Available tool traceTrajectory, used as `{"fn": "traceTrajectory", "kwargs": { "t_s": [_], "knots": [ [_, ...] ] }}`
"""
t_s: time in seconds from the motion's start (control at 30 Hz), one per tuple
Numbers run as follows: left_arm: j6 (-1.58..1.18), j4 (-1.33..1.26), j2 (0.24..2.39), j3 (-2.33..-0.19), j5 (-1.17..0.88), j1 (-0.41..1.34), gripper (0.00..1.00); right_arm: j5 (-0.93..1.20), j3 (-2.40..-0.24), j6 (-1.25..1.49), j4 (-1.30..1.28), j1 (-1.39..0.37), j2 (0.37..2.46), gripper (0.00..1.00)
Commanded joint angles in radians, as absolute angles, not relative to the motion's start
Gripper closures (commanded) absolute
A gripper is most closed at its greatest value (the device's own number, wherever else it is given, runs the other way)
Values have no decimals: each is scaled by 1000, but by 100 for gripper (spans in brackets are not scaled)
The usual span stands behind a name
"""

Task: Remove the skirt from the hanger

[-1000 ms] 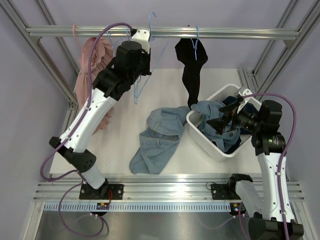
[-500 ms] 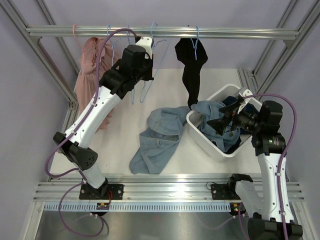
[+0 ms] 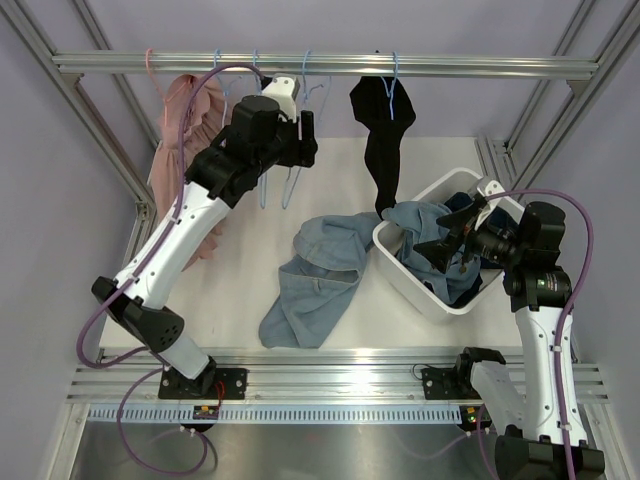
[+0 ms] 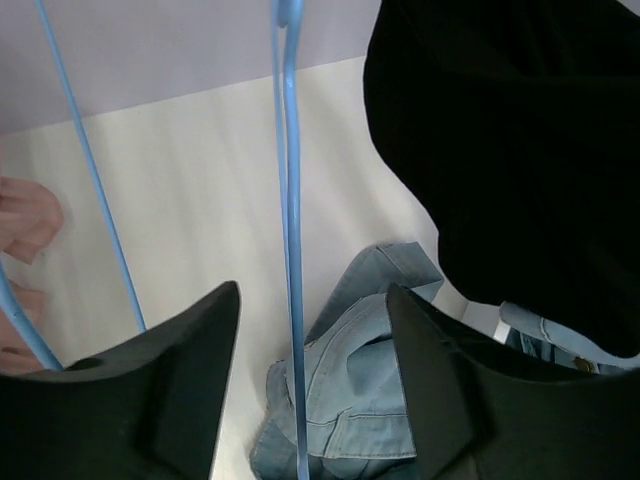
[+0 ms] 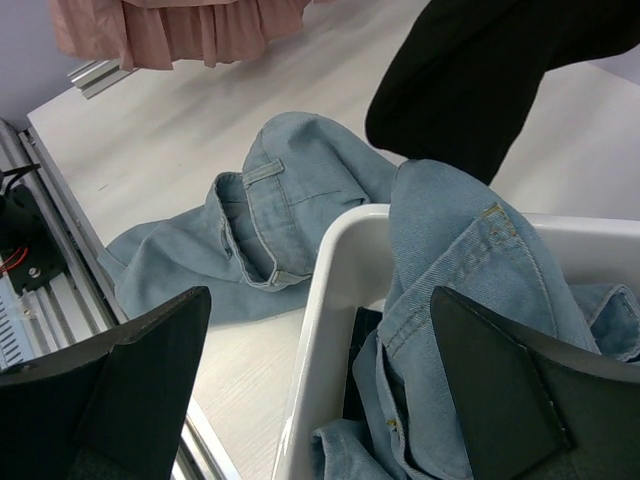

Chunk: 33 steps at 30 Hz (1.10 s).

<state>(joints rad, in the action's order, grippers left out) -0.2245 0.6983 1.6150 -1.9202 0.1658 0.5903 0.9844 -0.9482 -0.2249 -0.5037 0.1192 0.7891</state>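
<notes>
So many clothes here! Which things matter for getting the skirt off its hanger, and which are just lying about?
In the job: left gripper, open at a bare blue hanger; denim garment on the table, likely the skirt.
Lying about: pink ruffled garment hanging; white bin of clothes; black garment hanging; right gripper, open over the bin.

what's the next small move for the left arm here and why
Probably draw the left gripper back off the empty blue hanger. It stands open astride the hanger's wire, the hanger looks hooked on the rail, and the denim garment, likely the skirt, already lies on the table.
</notes>
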Motion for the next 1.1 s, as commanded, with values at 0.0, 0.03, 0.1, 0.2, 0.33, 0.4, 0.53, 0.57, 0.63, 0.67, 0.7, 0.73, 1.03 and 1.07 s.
{"fn": "traceTrajectory", "kwargs": {
  "t_s": [0.0, 0.03, 0.1, 0.2, 0.33, 0.4, 0.53, 0.57, 0.63, 0.67, 0.7, 0.73, 1.03, 1.07],
  "knots": [
    [-239, 621, 1516, -1887, 106, 586, 31, 1066, -956, -306, -538, 127, 776, 1],
    [-236, 609, 1497, -1876, 83, 586, 23, 1084, -959, -330, -552, 127, 776, 0],
    [-226, 576, 1435, -1824, 39, 586, 18, 1135, -963, -409, -607, 129, 776, 1],
    [-177, 502, 1352, -1702, -102, 587, 6, 1187, -968, -501, -670, 129, 775, 0],
    [-53, 456, 1159, -1527, -209, 589, 1, 1238, -977, -601, -745, 130, 773, 1],
    [-20, 481, 1094, -1471, -215, 589, 1, 1262, -979, -656, -785, 130, 775, 1],
    [-6, 532, 945, -1324, -253, 589, 1, 1281, -976, -690, -810, 130, 781, 0],
    [-6, 547, 889, -1296, -271, 589, 1, 1279, -977, -696, -818, 130, 785, 0],
    [-14, 558, 835, -1237, -291, 589, 1, 1278, -979, -703, -822, 130, 790, 1],
    [-20, 564, 784, -1176, -310, 589, 1, 1272, -977, -704, -822, 130, 793, 0],
    [-28, 568, 760, -1145, -316, 589, 1, 1272, -977, -706, -822, 130, 793, 1],
    [-40, 569, 740, -1115, -324, 589, 1, 1269, -977, -706, -821, 130, 795, 1],
    [-147, 485, 652, -824, -350, 604, 1, 1256, -971, -701, -812, 130, 813, 1],
    [-158, 447, 653, -804, -339, 607, 1, 1256, -969, -701, -811, 130, 816, 1]
  ]
}}
